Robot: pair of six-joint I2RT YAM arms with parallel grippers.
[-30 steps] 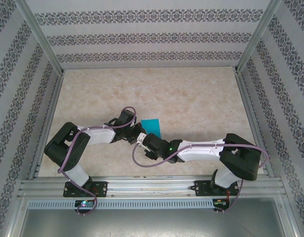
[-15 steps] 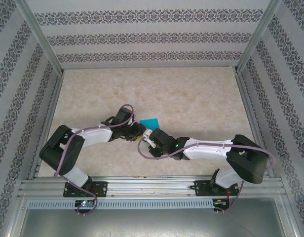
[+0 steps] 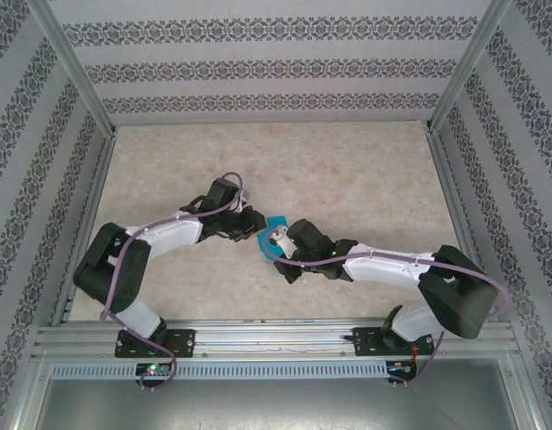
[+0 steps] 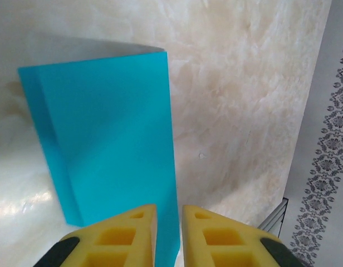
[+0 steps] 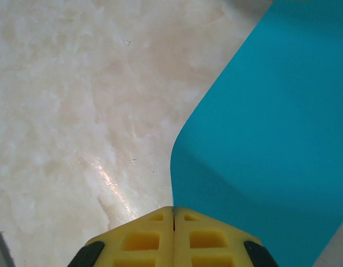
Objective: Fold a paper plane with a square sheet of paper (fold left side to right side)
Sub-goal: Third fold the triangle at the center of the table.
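R gripper [image 5: 173, 211]: fingers pressed tight together, nipping the near edge of the sheet of paper [image 5: 272, 133], which bows up and away to the right of the tips. L gripper [image 4: 169, 214]: fingers a slit apart w/ a paper edge in the gap; can't tell if pinched. Looks v. light, floppy, marks easily, so hold at edges/corners and don't tug apart (tear risk).

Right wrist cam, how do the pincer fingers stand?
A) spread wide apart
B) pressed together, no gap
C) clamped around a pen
B: the yellow fingers of the right pincer meet in a closed seam, and the edge of the square sheet of paper runs straight down into that seam.
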